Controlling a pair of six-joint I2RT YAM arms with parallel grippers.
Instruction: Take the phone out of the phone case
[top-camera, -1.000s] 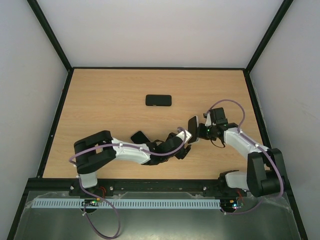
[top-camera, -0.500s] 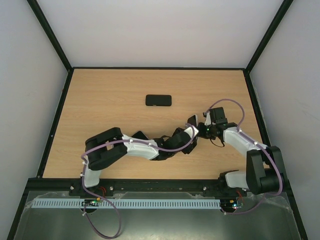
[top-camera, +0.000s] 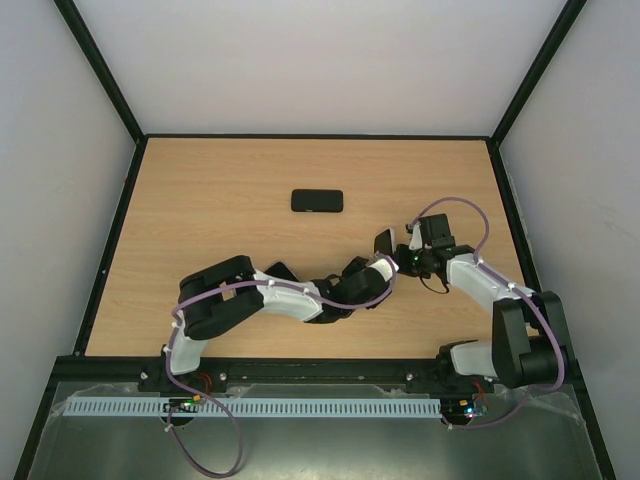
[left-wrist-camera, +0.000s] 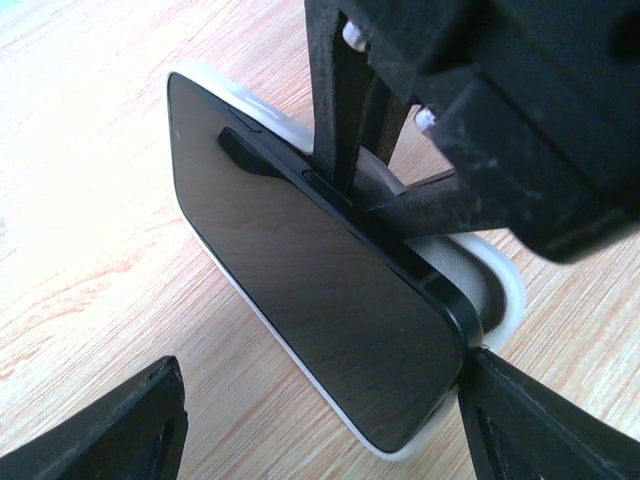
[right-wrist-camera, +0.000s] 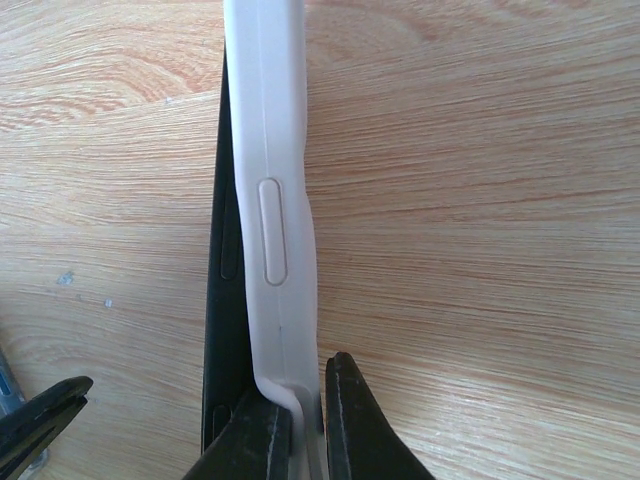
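Evidently the separating step is in hand: the right gripper (right-wrist-camera: 305, 405) has its fingers clamped on the white phone case (right-wrist-camera: 268, 200), held on edge right of the table's (top-camera: 200, 200) centre. The left gripper (left-wrist-camera: 320, 420), fingers apart, flanks the phone (left-wrist-camera: 300, 270); next it should close and pull.

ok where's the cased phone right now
Top view, right of centre: the phone is held on edge in its white case, pinched by the right gripper, between the left gripper's open fingers.
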